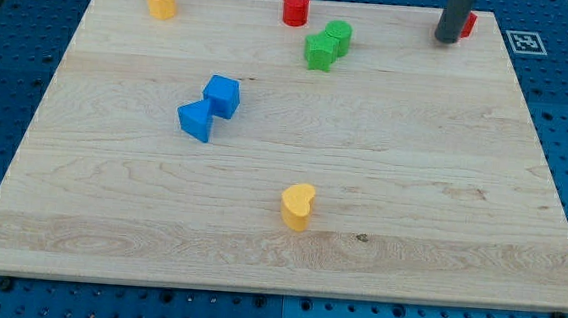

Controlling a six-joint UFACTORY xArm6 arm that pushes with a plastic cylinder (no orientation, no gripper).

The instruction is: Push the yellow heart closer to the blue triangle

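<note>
The yellow heart [298, 206] lies at the board's lower middle. The blue triangle [195, 121] sits up and to the left of it, touching a blue cube [222, 96] at its upper right. My tip [447, 38] is at the view's top right, far from both the heart and the triangle. It stands right next to a red block [468, 25] that the rod partly hides.
A yellow block [161, 0] sits at the top left edge and a red cylinder [295, 7] at the top middle. Two green blocks [321, 51] [339, 35] touch each other below the cylinder. The wooden board [442, 190] lies on a blue pegboard table.
</note>
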